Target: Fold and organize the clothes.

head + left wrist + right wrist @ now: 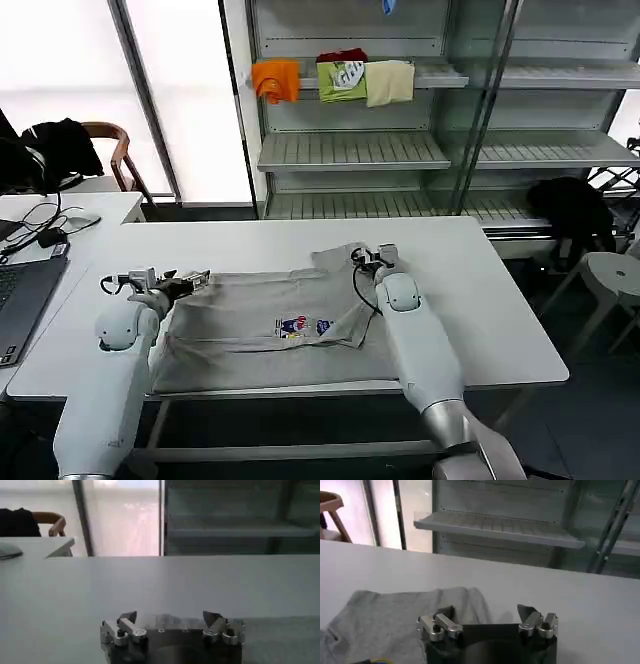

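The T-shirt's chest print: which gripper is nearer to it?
Right. The right gripper sits just beyond the chest print, over the T-shirt's far right sleeve; the left gripper is farther, at the far left edge.

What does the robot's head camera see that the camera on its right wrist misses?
Head view alone: the whole grey T-shirt spread on the white table, its small chest print, both arms, the left tool at the shirt's left edge, and orange, green and cream garments on a shelf. Right wrist view alone: a close look at the right tool, open, low above the table at the shirt's edge. Both share the shirt's far right part, the white table and the metal shelving behind it.
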`<state>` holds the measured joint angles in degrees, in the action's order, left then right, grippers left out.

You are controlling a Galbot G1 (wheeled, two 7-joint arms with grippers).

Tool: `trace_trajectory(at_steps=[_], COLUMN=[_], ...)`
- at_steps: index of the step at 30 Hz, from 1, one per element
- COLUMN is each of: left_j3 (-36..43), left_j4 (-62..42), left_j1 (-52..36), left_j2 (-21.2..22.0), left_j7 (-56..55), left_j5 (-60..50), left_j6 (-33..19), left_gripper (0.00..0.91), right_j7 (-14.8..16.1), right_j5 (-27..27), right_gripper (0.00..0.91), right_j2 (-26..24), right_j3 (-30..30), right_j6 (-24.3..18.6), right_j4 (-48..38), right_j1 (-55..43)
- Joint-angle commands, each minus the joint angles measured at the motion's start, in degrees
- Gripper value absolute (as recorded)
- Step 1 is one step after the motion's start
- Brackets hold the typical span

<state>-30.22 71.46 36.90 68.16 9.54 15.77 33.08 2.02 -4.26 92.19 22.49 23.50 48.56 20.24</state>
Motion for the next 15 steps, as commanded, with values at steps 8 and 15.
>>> trace_trajectory(at_steps=[8, 15], left_j3=[-0.02, 0.03], left_j4=[-3.9, -1.9], left_j1=[-1.05, 0.24], left_j2=[-0.22, -0.22], left_j7=[1.42, 2.81], left_j5=[-2.23, -1.86], left_j6=[-0.05, -0.05], left_gripper=[0.01, 0.01], right_j7=[1.87, 2.99], right_j5=[-2.08, -2.04], right_gripper=[0.0, 0.0], right_j2=[2.81, 2.81], right_j3=[-0.48, -0.56], right_j6=[-0.05, 0.24], right_j4=[-0.56, 1.79], right_j1=[0.65, 1.94])
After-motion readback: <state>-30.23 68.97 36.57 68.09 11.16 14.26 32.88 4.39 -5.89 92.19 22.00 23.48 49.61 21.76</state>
